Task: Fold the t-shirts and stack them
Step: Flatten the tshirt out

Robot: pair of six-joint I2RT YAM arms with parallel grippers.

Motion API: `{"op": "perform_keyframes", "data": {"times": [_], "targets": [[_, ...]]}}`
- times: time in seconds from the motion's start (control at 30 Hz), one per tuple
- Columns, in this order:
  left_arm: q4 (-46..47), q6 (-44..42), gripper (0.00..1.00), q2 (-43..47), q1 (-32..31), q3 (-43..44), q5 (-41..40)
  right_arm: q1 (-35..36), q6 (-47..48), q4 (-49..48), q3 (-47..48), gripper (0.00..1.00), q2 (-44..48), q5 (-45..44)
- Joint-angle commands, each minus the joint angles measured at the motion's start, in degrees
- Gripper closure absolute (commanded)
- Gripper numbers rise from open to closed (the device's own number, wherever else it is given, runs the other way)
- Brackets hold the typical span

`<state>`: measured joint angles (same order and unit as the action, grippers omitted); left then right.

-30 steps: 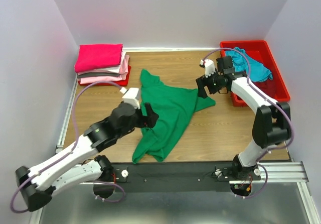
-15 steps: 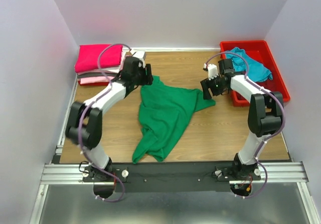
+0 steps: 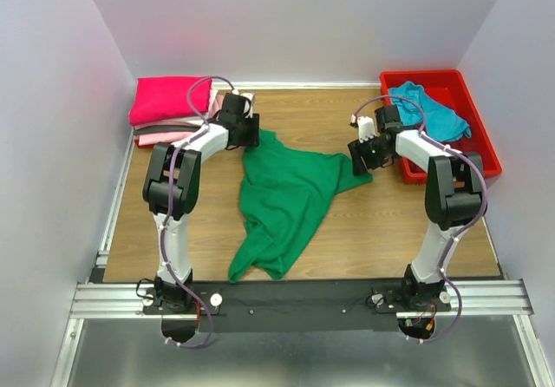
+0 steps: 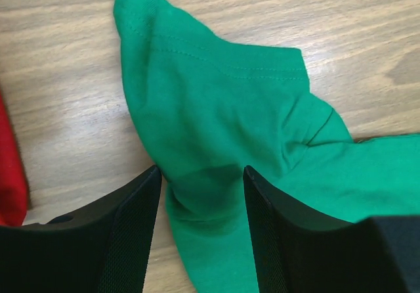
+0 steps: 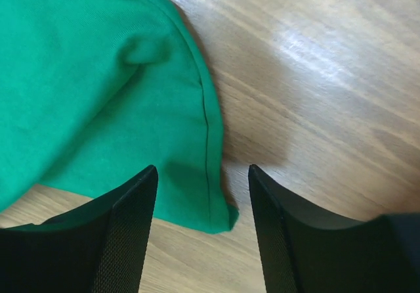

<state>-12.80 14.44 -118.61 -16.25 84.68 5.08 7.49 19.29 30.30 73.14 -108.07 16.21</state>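
While the green tee (image 3: 286,196) lies crumpled and unfolded across the middle of the wooden surface (image 3: 381,222), two arms reach to its two upper corners, one each. At centre left of the overhead view the left arm (image 3: 201,141) is at the corner nearest the stack. Its wrist view shows the left jaws standing well apart, one finger (image 4: 128,240) on each side of a ridge of green cloth (image 4: 216,109); the cloth lies in the gap and nothing is pinched. At centre right the right arm (image 3: 423,148) is at the opposite corner. The right jaws are likewise parted, with the hemmed tip of the cloth (image 5: 79,76) lying flat between them, ungripped. One stack sits in the upper left of the overhead view: a single hot pink tee (image 3: 169,99) on top and pale pink layers (image 3: 165,134) beneath it, too close together to count. A red edge (image 4: 10,168) shows at the left border of the left wrist view; whether it belongs to the stack I cannot tell. One red bin (image 3: 481,157) stands at the upper right and holds one teal tee (image 3: 429,114), loosely heaped.
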Motion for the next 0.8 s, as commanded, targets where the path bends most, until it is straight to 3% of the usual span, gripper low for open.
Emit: {"op": "perform_keyframes", "data": {"times": [0.0,0.1,0.23,0.33,0.37,0.4,0.53,0.73,0.77], "targets": [[-3.46,-1.6,0.39,-2.59,-0.1,3.47,-0.95,-0.28,-0.57,0.54,1.39,0.38,-1.88,1.72],[-5.04,-1.69,0.39,-4.26,-0.18,4.96,-4.01,-0.37,-0.66,0.63,1.12,0.47,-1.97,1.98],[-5.83,-1.69,0.39,-4.18,-0.1,5.4,-7.36,-0.37,-0.57,0.63,0.77,0.71,-1.71,2.43],[-5.84,-1.87,0.4,-3.91,-0.1,5.4,-9.21,-0.37,-0.39,0.81,0.68,0.84,-1.35,2.16],[-5.92,-2.22,0.43,-4.35,-0.18,5.49,-9.39,-0.37,-0.31,0.81,0.77,0.87,-1.09,2.25],[-6.01,-2.48,0.53,-4.61,-0.18,5.75,-8.78,-0.28,-0.13,0.9,0.86,0.93,-0.74,2.51],[-4.26,-2.92,1.0,-3.31,-0.18,4.71,-5.35,-0.28,1.36,1.16,1.47,1.0,3.2,1.55],[0.58,-3.01,1.0,10.39,-0.1,0.49,-4.46,-0.37,5.4,3.52,6.04,0.99,14.01,-1.17],[1.45,-3.01,1.0,15.89,-0.01,-0.3,-4.55,-0.28,6.63,4.06,8.31,1.0,17.07,-1.35]]}}
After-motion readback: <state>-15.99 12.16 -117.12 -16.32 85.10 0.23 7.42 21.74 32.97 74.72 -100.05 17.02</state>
